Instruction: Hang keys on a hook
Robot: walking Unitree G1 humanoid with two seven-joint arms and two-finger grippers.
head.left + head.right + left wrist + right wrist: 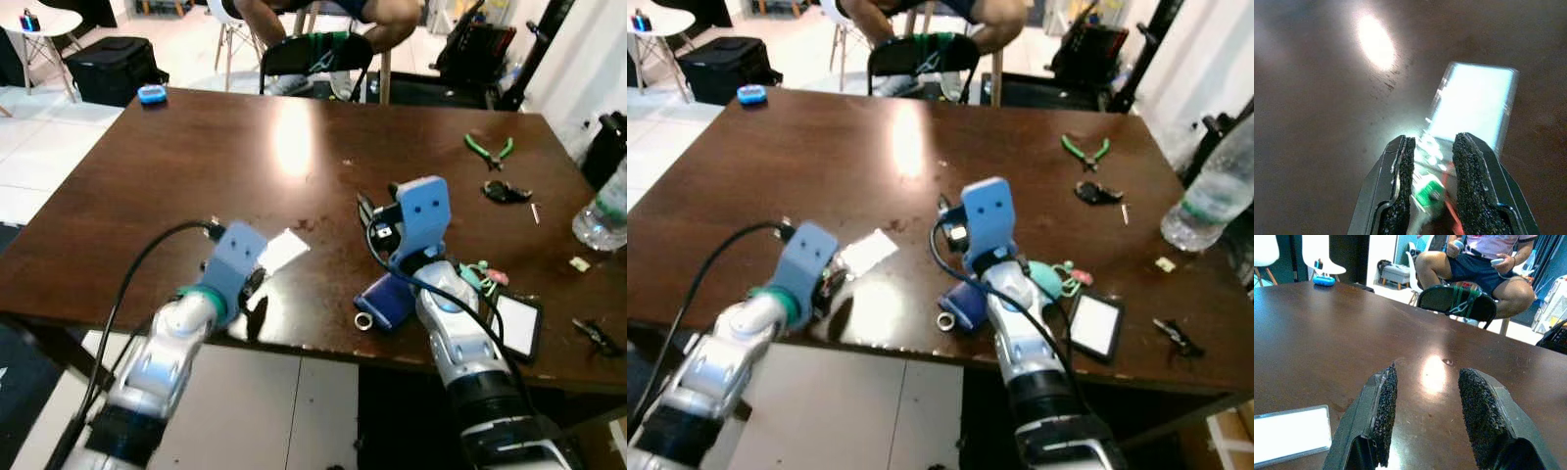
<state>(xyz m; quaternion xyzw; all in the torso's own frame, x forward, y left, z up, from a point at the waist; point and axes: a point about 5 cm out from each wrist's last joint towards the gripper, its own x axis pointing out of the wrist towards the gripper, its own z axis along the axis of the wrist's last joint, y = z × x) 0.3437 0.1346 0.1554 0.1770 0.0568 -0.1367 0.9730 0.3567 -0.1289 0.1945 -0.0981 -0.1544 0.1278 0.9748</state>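
Broad brown bench (186, 176) under both tools, glossy, with a lamp glare well ahead of them. Far beyond the right tool's fingertips, past the bench's far edge, a seated person (1474, 264) holding pale controllers, behind a black chair back (1457, 301). Off to the left of the left tool, on the floor past the far corner, a black case (113, 64).

Left tool (1433, 147) low over the near edge, pressed in on the keys (1429, 195): a small cluster with a green tag and something red, lodged between the black fingers (1400, 186). Details of the cluster blurred. Just ahead of those fingertips, flat on the bench, a white card (1474, 103).

Right tool (1427, 382) raised above the bench, fingers spread, nothing between them. Well off to its right, a clear water bottle (602, 211). Beside the right arm, behind the tool, a blue object (387, 299) with a silver ring (363, 320) just beside it. Ahead and to the right, green-handled pliers (488, 149).
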